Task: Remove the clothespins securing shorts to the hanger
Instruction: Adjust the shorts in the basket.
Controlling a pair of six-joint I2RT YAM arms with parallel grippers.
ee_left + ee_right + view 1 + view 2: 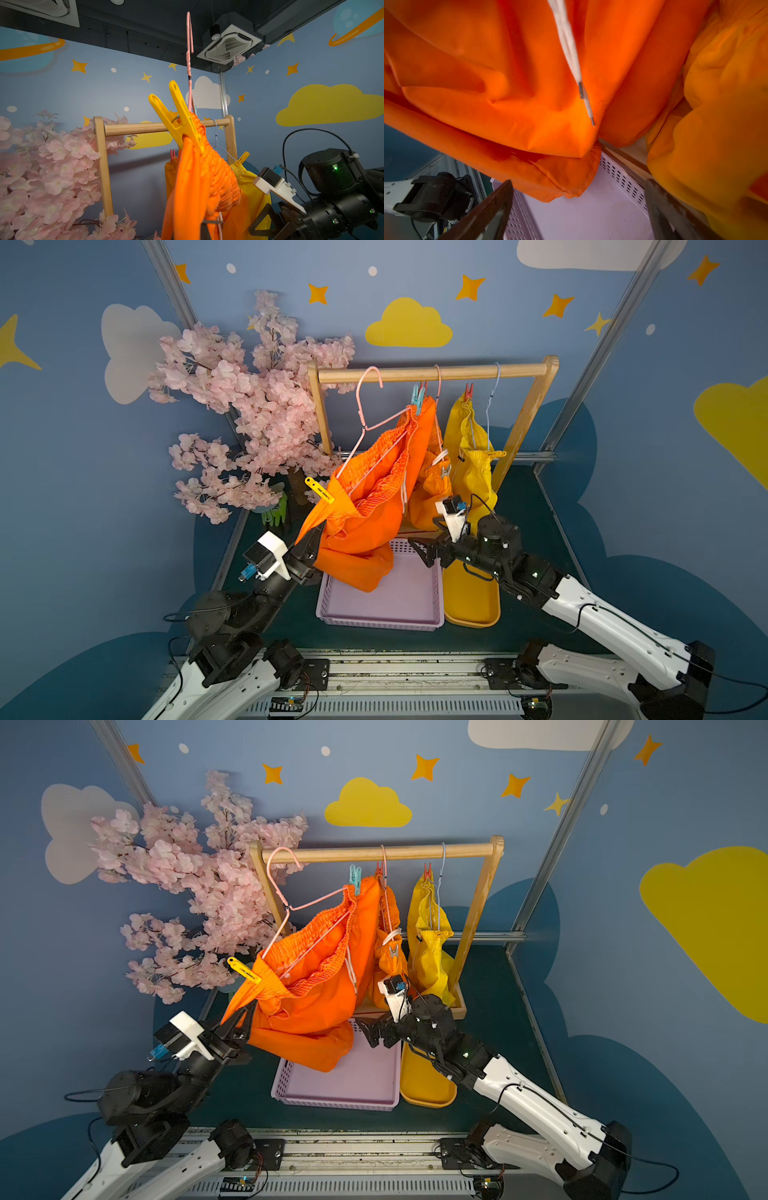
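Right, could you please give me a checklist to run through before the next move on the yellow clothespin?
1. Left pincer shut on front orange shorts: ok.
2. Right pincer open and empty: ok.
3. Yellow clothespin clamped on that waistband, handles exposed: ok.
4. Pink hanger hooked over wooden rail: cannot tell.
5. Purple basket beneath the shorts: ok.

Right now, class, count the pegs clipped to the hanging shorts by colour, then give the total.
Yellow pegs: 2
Red pegs: 2
Teal peg: 1
Grey peg: 1
Total: 6
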